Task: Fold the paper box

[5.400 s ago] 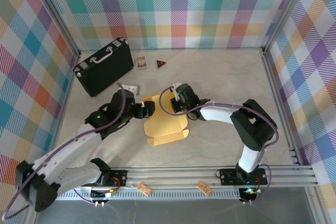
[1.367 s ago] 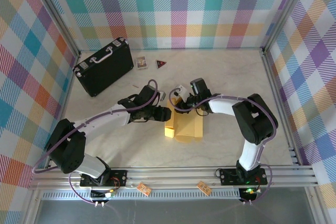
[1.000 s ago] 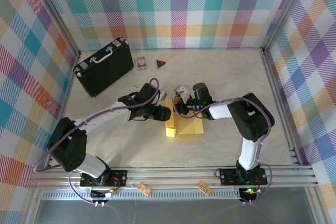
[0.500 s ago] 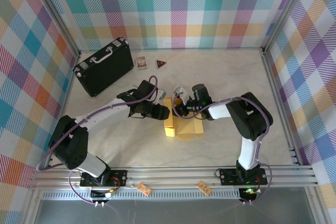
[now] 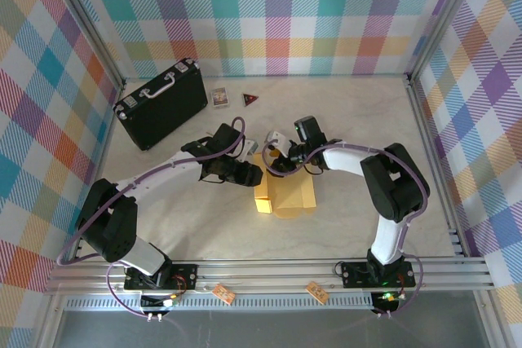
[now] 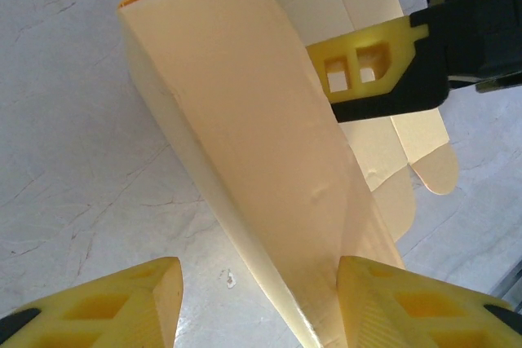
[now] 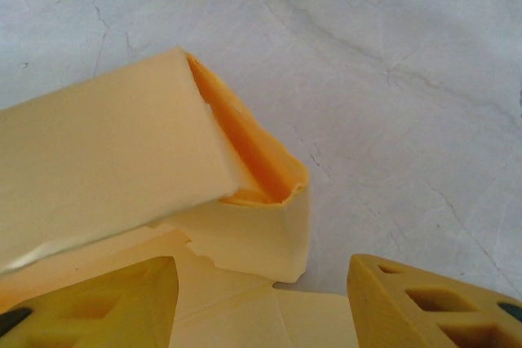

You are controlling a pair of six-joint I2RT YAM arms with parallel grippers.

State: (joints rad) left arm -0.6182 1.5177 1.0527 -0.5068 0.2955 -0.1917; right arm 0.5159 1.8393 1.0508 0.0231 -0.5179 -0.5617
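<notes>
The paper box (image 5: 289, 195) is mustard-yellow card, partly folded, lying mid-table. Its long raised wall (image 6: 245, 120) runs up between my left gripper's (image 6: 257, 284) fingers: the right fingertip (image 6: 408, 299) lies against the card, the left one (image 6: 106, 307) stands clear over bare table. The left gripper (image 5: 251, 175) is open at the box's left edge. My right gripper (image 5: 273, 162) is open at the box's far end, its fingers straddling the open corner and end flap (image 7: 261, 238). One of its fingers (image 6: 367, 71) is above the box's inner panel.
A black hard case (image 5: 161, 102) with a pale handle lies at the back left. A small card (image 5: 218, 97) and a dark red triangle (image 5: 250, 99) lie behind the box. Plaid walls close three sides; an aluminium rail (image 5: 269, 269) runs along the front.
The right gripper's jaws have opened wider and its wrist has shifted slightly back and left. The left gripper has moved down and its jaws have narrowed. Over the earlier frames the flat sheet became a folded shape.
</notes>
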